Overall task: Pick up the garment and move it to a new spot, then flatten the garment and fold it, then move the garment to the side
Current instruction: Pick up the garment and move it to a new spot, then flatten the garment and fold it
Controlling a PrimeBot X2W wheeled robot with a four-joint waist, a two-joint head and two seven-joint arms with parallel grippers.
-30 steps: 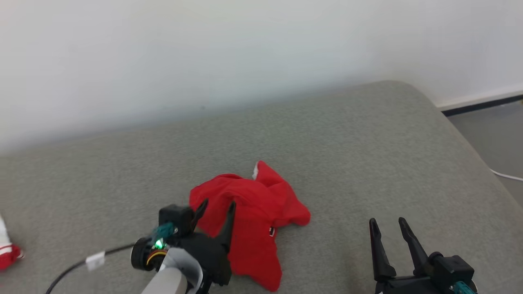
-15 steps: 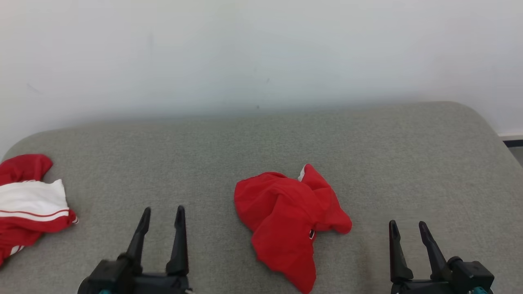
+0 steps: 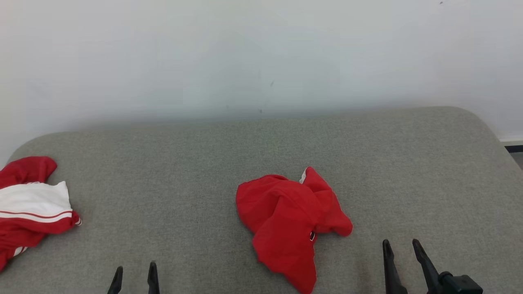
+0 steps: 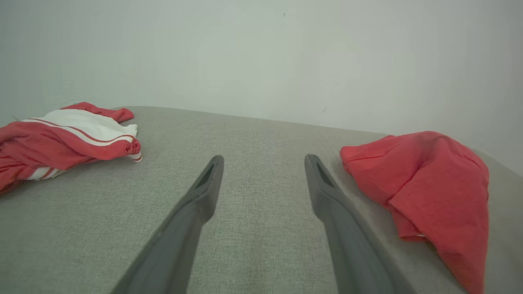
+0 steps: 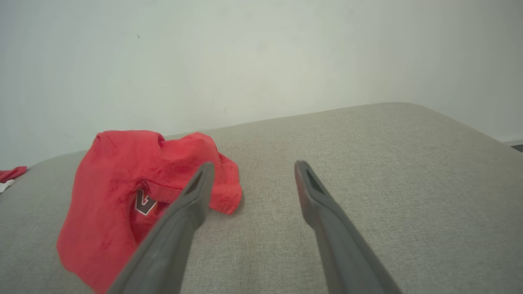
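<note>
Garment (image 3: 292, 222), plain red, is lying crumpled in a loose heap on the grey cushion (image 3: 184, 171). It is sitting a little right of the middle and nearer the front edge than the back edge, which is running along a pale wall (image 3: 245, 53). Nothing is gripping it. Its lower part is trailing toward the front edge. A small white tag (image 3: 302, 175) is peeking out at its back end. A dark patch (image 5: 144, 203) with a pale outline is showing in a fold on the side facing the right gripper (image 3: 400, 242).

That gripper is hovering at the front edge, to the right of the garment and apart from it. Its 2 dark fingers are standing spread wide and holding nothing, and in the right wrist view bare cushion is showing between them. The left gripper (image 3: 136, 267) is waiting at the front edge too, to the left of the garment and well apart from it. Its 2 fingers are likewise spread and empty, both pointing toward the back edge.

A heap of striped clothing (image 3: 32, 204), red with a white band and thin red lines, is lying bunched at the left edge near the back left corner. It is well apart from the garment and from both grippers.
</note>
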